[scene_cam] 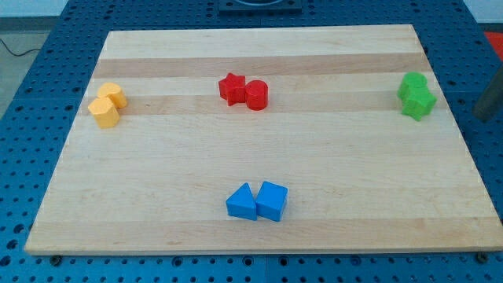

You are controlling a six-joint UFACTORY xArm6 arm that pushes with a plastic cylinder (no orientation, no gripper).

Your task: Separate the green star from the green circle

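The green circle and the green star sit touching at the board's right edge, with the star just below the circle in the view. My tip shows at the view's far right edge, off the wooden board and over the blue perforated table. It is to the right of the green star and a little lower, with a clear gap between them. Most of the rod is cut off by the frame.
A red star and a red circle touch at the top centre. Two yellow blocks sit at the left. A blue triangle and a blue cube sit at the bottom centre.
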